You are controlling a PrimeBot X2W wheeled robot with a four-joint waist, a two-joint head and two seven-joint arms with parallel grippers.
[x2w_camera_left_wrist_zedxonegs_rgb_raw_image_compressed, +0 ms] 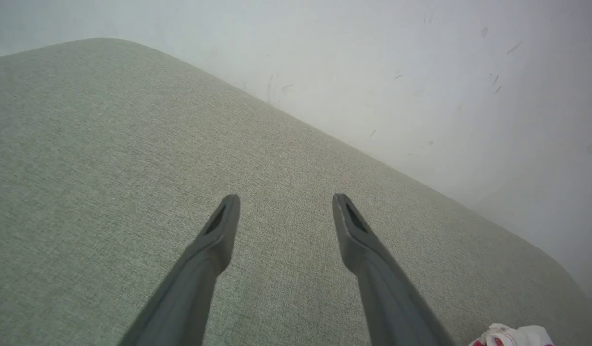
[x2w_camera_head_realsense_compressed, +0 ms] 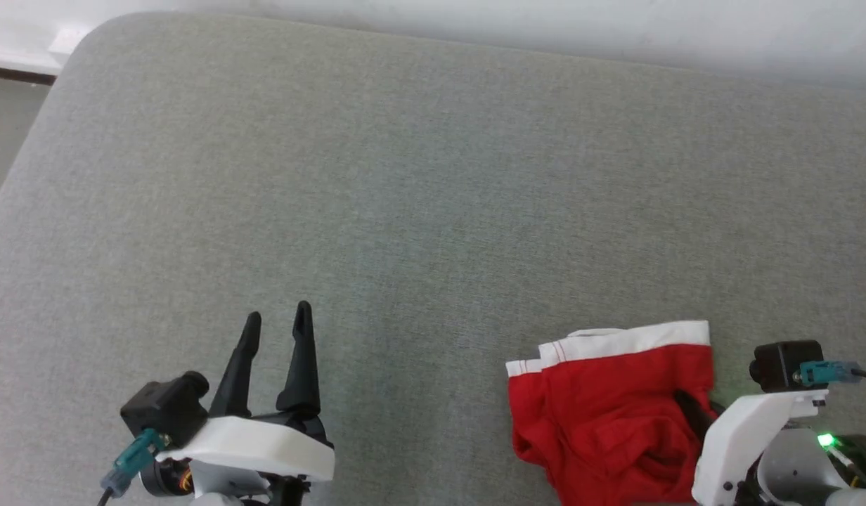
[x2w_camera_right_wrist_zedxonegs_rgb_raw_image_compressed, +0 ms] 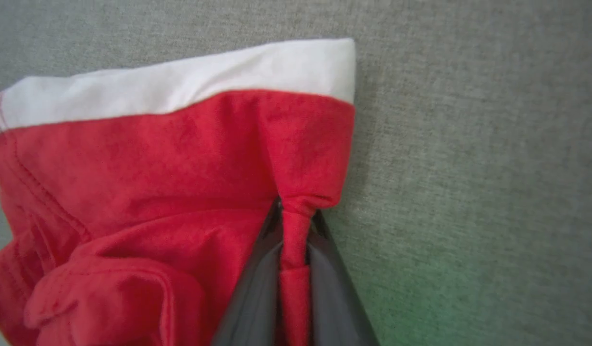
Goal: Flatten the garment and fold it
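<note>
The garment (x2w_camera_head_realsense_compressed: 609, 407) is a crumpled red cloth with a white band along its far edge, lying at the lower right of the grey cushion (x2w_camera_head_realsense_compressed: 419, 176). In the right wrist view the garment (x2w_camera_right_wrist_zedxonegs_rgb_raw_image_compressed: 156, 192) has a pinched fold of its right edge squeezed between my two dark fingers (x2w_camera_right_wrist_zedxonegs_rgb_raw_image_compressed: 262, 278); my right gripper (x2w_camera_right_wrist_zedxonegs_rgb_raw_image_compressed: 296, 216) is shut on it. In the head view my right gripper (x2w_camera_head_realsense_compressed: 689, 411) sits at the garment's right side, its tips buried in red cloth. My left gripper (x2w_camera_head_realsense_compressed: 277, 320) hovers open over bare cushion at the lower left, well apart from the garment (x2w_camera_left_wrist_zedxonegs_rgb_raw_image_compressed: 512, 335).
The grey cushion (x2w_camera_left_wrist_zedxonegs_rgb_raw_image_compressed: 132, 144) has a rounded far left corner and ends against a pale wall (x2w_camera_head_realsense_compressed: 545, 21) at the back. A strip of floor and a dark baseboard (x2w_camera_head_realsense_compressed: 15, 74) lie beyond its left edge.
</note>
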